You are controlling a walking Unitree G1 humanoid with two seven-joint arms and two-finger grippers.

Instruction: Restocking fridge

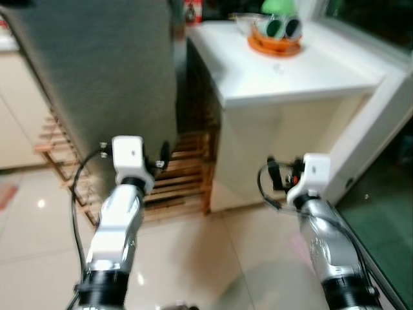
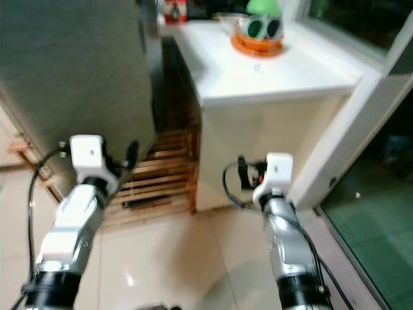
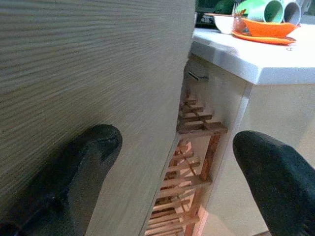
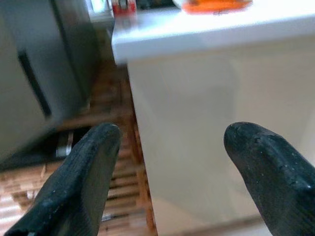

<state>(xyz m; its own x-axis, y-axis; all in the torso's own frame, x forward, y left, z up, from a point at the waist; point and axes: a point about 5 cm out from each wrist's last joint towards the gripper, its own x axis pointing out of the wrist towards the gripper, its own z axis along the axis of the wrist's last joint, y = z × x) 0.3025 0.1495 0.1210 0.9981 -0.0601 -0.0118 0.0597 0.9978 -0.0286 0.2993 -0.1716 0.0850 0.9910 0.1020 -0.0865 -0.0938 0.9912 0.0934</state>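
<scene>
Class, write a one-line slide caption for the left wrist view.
Open left gripper beside the grey fridge door, wooden rack and white counter ahead.

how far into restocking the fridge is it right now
Nothing looks done yet. Both grippers are empty with jaws open: the left gripper is close to the grey fridge door, which looks closed, and the right gripper faces the white counter. Opening the door, fetching items and loading them all remain.
</scene>
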